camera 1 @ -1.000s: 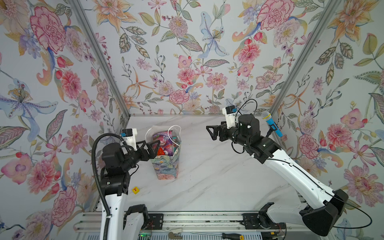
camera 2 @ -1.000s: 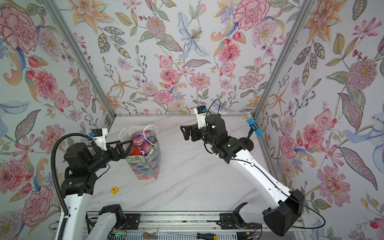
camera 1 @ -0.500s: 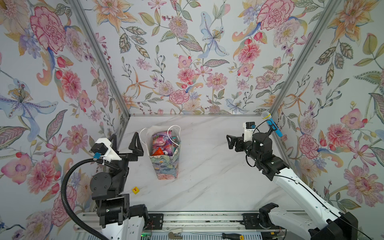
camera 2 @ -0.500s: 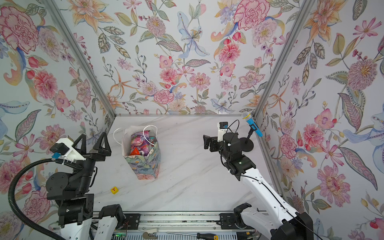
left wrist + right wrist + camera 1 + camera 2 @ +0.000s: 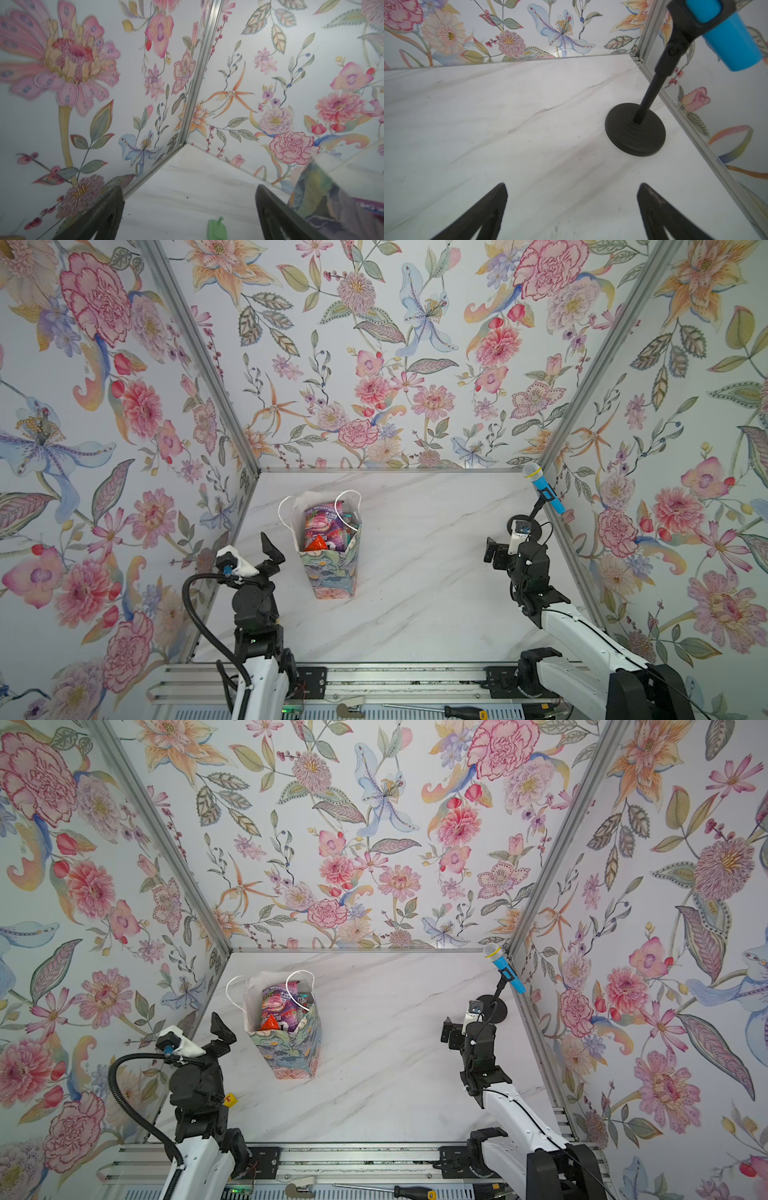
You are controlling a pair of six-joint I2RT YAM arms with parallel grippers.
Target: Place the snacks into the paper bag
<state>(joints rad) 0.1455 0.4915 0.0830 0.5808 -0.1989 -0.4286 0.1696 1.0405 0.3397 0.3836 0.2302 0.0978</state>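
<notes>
Both arms have drawn back from the paper bag toward the near edge since the earlier frames. The left one has tipped its wrist up to face the far left corner, and the right one has swung out to the right wall. At the left, the left gripper hangs with its jaws spread wide and nothing between them, near and left of the bag and clear of it. A tiny yellow cube shows just right of that arm, and the left wrist view shows a small green tab on the table below the jaws; it does not look like a packet. The bag stands upright left of centre, midway between near and far. The snacks fill it up to its mouth, with a red-orange sachet on top at the near side, and white cord handles droop over the rim. No packet shows on the table, so I judge the packing finished and the step in hand a retreat to rest. To do it well, keep the left jaws off the cords and the bag's near left wall, since the bag looks light and could tip. Further right, the right gripper is likewise wide open and empty, close to the microphone stand and its blue microphone. That arm should fold without brushing the base.
</notes>
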